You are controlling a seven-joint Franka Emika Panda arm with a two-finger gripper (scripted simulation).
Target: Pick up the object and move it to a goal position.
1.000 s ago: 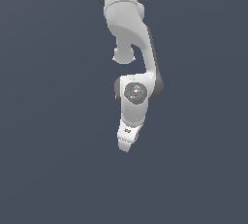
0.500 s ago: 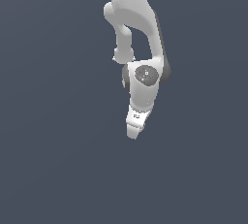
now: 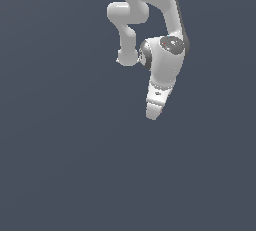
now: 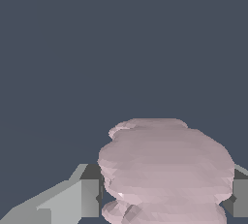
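The object (image 4: 167,167) is a pale pink, lumpy blob. In the wrist view it sits between my two grey fingers (image 4: 80,199), which press on it from both sides. In the exterior view the white arm hangs from the top, and my gripper (image 3: 152,115) points down, well above the bottom of the frame. Only a thin sliver of the object shows in the exterior view; the gripper hides the rest.
Only a plain dark blue-grey background (image 3: 60,165) shows around the arm in both views. No other objects, edges or containers are in view.
The arm has risen and moved toward the exterior view's right over the last second, carrying the gripper higher and rightward.
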